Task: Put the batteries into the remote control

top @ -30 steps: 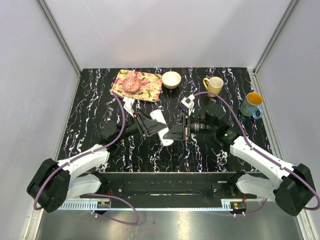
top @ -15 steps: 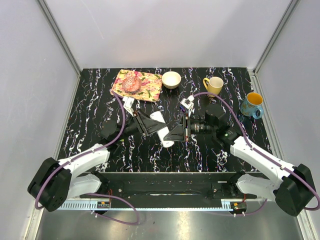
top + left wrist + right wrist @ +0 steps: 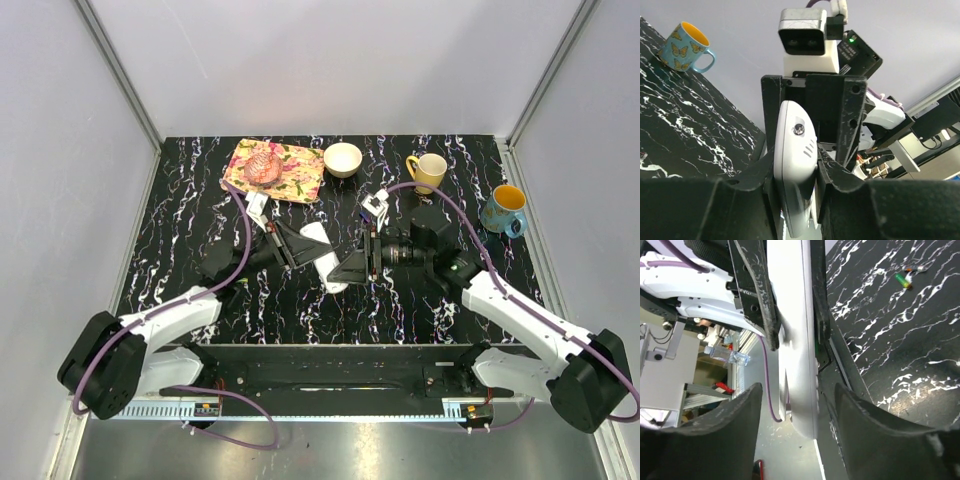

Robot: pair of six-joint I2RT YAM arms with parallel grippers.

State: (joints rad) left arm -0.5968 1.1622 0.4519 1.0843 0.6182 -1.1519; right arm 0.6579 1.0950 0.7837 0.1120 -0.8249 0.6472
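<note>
The white remote control (image 3: 318, 238) is held off the table at mid-table, between the two arms. My left gripper (image 3: 299, 250) is shut on it; in the left wrist view the remote control (image 3: 794, 150) is pinched between the jaws of the left gripper (image 3: 796, 172). My right gripper (image 3: 352, 265) faces it from the other side and stands open. The remote control (image 3: 797, 340) hangs between the spread jaws of the right gripper (image 3: 797, 410), with gaps on both sides. A green battery (image 3: 903, 280) and a reddish-orange battery (image 3: 914, 269) lie on the table.
At the back stand a floral mat (image 3: 290, 172) with a pink lump, a white bowl (image 3: 343, 158) and a yellow mug (image 3: 428, 170). A blue butterfly mug (image 3: 503, 208) stands at the right edge, also in the left wrist view (image 3: 686, 42).
The right gripper has opened and let go of the remote control. The left gripper has closed tighter on it. Both arms have hardly shifted.
</note>
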